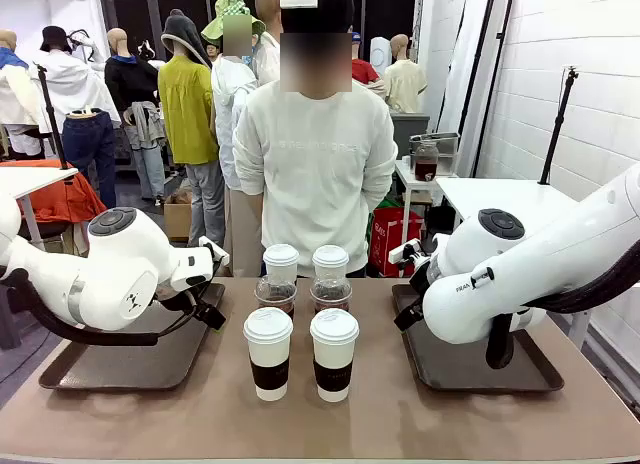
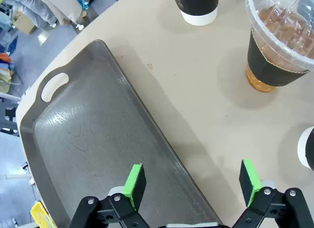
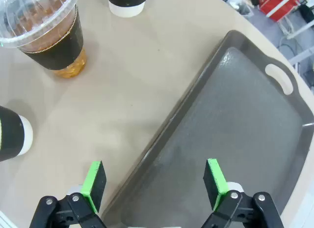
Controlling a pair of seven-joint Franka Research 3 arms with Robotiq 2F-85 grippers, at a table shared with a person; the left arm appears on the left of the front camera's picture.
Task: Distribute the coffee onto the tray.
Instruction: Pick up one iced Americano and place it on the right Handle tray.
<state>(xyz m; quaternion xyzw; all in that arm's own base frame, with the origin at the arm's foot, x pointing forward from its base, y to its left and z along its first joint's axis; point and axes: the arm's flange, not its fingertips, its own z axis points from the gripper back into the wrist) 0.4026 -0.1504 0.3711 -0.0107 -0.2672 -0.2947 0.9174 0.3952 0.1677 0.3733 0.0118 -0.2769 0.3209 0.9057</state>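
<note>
The coffee stands in a tight cluster at the table's middle. Two white lidded paper cups with brown sleeves [image 1: 268, 352] [image 1: 333, 352] are in front, two clear dome-lidded cups of dark coffee [image 1: 276, 294] [image 1: 331, 292] behind them, and two more paper cups [image 1: 281, 259] at the back. A dark tray [image 1: 120, 359] lies on the left, another tray [image 1: 480, 364] on the right. My left gripper [image 2: 192, 181] hovers open over the left tray's inner edge [image 2: 147, 120], near a clear cup [image 2: 279, 41]. My right gripper [image 3: 155, 181] hangs open over the right tray's edge [image 3: 196, 100], near the other clear cup [image 3: 46, 31].
A person in a white sweatshirt [image 1: 315, 174] stands at the far side, right behind the cups. Both trays are bare, each with a handle hole [image 2: 54, 86] [image 3: 278, 76]. Bare tabletop [image 1: 330, 424] runs along the front. My bulky white arms [image 1: 110, 274] [image 1: 520, 274] flank the cups.
</note>
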